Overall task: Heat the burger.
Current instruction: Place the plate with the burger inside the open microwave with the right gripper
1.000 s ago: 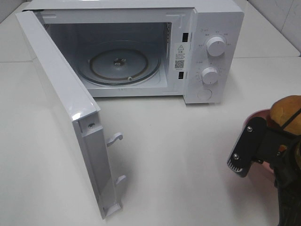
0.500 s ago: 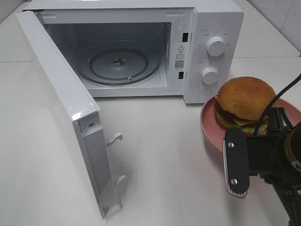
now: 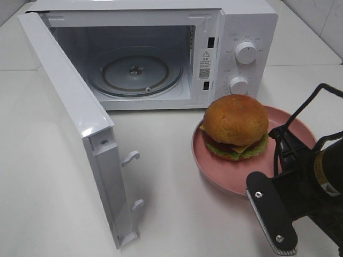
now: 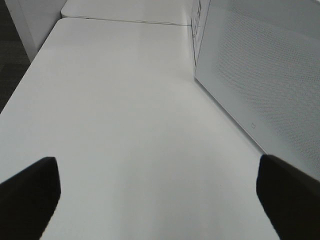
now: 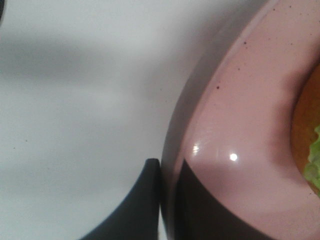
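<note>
Since the boxy white microwave (image 3: 241, 27) at the far edge of the white counter (image 3: 177, 214) has its hinged door (image 3: 64, 101) swung wide to the left, you have an open path to its round glass turntable (image 3: 134, 72). The round pink plate (image 3: 225, 179) sits just before the dial panel, toward the counter's right edge. It carries the golden-bunned burger (image 3: 236, 120) at its centre, probably for balance. Your right gripper (image 5: 169, 192) pinches the plate's near rim. Your left gripper (image 4: 157, 200) hangs spread and empty outside the door.

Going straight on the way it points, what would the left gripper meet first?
The way looks free as far as shown: only table ahead of the left gripper; the microwave door stands to one side.
</note>
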Controlling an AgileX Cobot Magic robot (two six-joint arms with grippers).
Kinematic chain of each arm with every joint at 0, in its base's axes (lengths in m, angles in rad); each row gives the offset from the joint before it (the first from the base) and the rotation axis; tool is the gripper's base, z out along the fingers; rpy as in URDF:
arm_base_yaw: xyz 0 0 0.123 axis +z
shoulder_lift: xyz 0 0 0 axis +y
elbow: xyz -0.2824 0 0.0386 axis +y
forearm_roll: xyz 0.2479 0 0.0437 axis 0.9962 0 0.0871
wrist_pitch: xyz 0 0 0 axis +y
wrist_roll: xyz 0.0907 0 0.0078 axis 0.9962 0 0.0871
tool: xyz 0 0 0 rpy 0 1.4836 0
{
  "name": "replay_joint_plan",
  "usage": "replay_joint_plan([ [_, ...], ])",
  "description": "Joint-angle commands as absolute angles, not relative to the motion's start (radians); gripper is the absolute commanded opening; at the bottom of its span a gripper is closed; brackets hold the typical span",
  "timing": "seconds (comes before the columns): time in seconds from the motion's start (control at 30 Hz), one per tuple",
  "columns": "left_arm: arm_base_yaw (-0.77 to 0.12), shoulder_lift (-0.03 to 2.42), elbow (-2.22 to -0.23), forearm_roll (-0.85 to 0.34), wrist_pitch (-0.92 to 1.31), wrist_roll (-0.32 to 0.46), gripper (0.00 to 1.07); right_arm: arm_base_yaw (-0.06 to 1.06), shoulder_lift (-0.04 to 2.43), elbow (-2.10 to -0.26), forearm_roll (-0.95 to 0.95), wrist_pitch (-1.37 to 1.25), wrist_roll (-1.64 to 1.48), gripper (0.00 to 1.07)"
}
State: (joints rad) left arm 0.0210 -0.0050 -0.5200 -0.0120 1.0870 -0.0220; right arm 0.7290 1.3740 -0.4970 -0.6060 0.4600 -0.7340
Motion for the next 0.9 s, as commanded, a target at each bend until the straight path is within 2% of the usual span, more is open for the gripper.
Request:
replay_joint_plan([
  [0.03, 0.015, -0.019, -0.516, -0.020, 1.071, -0.018, 1.01, 0.733, 1.378, -0.503, -0.614, 0.379, -0.798, 0.00],
  [0.57, 0.015, -0.019, -0.516, -0.020, 1.071, -0.018, 1.01, 0.733, 1.400, -0.525, -0.619, 0.174, -0.855, 0.00],
  [0.9, 0.015, -0.019, -0.516, -0.020, 1.071, -0.018, 1.01, 0.733, 1.546, -0.666, -0.616, 0.166, -0.854, 0.00],
])
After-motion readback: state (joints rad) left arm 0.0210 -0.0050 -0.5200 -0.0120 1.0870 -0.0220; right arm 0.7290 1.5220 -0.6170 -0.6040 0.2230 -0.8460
